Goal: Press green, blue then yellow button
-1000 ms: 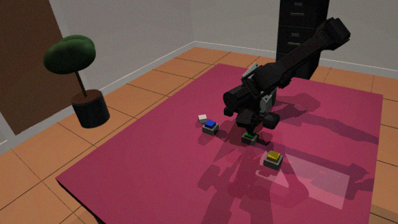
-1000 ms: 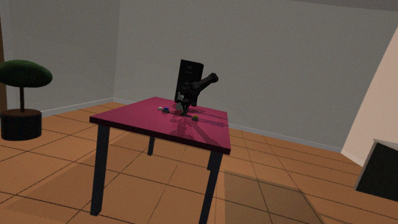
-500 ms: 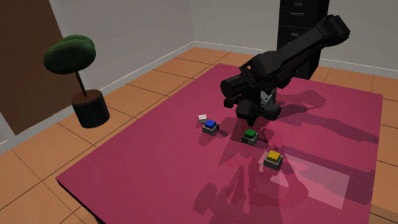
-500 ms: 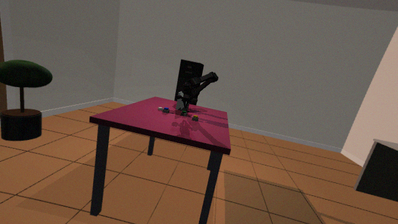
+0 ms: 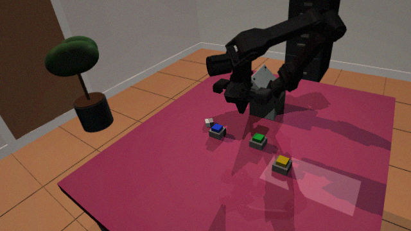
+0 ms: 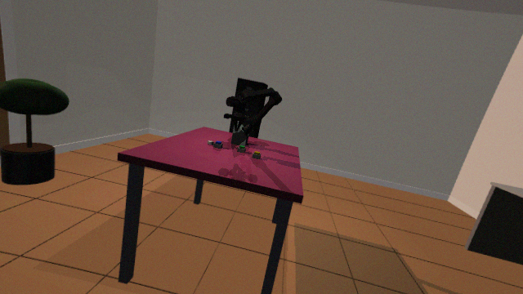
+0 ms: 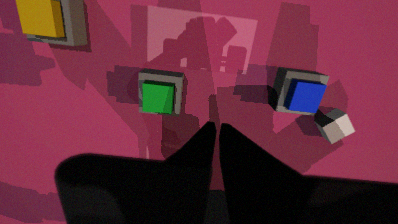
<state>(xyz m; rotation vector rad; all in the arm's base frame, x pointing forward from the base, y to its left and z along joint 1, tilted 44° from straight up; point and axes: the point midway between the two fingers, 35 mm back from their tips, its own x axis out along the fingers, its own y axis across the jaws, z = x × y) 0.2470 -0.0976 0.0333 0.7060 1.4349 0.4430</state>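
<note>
Three buttons on grey bases sit on the magenta table (image 5: 144, 179) (image 6: 180, 157). The green button (image 5: 258, 138) (image 6: 242, 148) (image 7: 158, 97) is in the middle, the blue button (image 5: 217, 128) (image 6: 218, 143) (image 7: 305, 96) to one side and the yellow button (image 5: 282, 160) (image 6: 257, 153) (image 7: 41, 17) to the other. My gripper (image 5: 241, 110) (image 7: 216, 129) is shut and empty. It hangs above the table, between the green and blue buttons, touching neither.
A small white block (image 5: 209, 122) (image 7: 337, 125) (image 6: 211, 142) lies right beside the blue button. The arm's grey base (image 5: 266, 106) stands behind the buttons. A potted plant (image 5: 91, 110) (image 6: 27, 161) stands on the floor beside the table.
</note>
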